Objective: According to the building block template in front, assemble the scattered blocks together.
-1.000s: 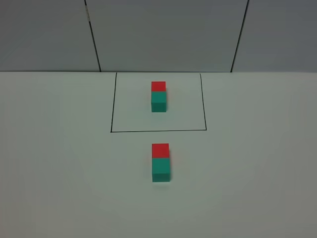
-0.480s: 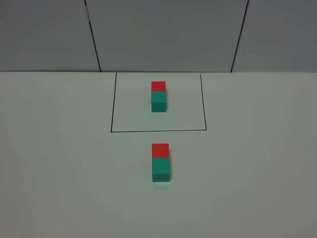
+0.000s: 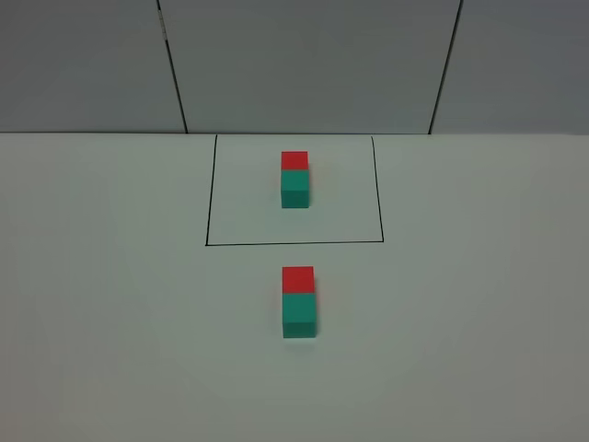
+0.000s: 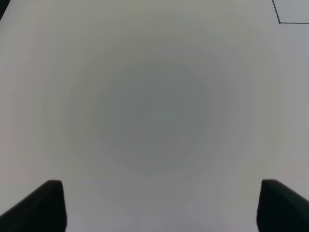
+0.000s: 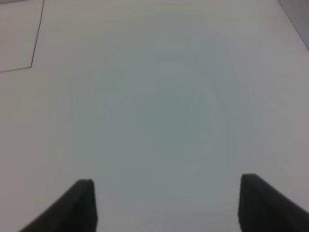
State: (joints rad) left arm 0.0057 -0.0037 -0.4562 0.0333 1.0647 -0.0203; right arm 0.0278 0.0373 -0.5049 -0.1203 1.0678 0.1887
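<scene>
I read both end effectors, left [image 4: 157, 205] and right [image 5: 166, 203], spread apart w/ nothing held, since the 2 scattered blocks [image 3: 298, 302] already touch, copying the building block template [image 3: 294, 180] just beyond them.

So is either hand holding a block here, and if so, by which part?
Nothing is held. The left hand and right hand are both open over bare table. The red block and teal block sit touching, untouched by either hand.

table [image 3: 110, 304]: white | framed cube pair [image 3: 294, 180] | unframed cube pair [image 3: 298, 302]
</scene>
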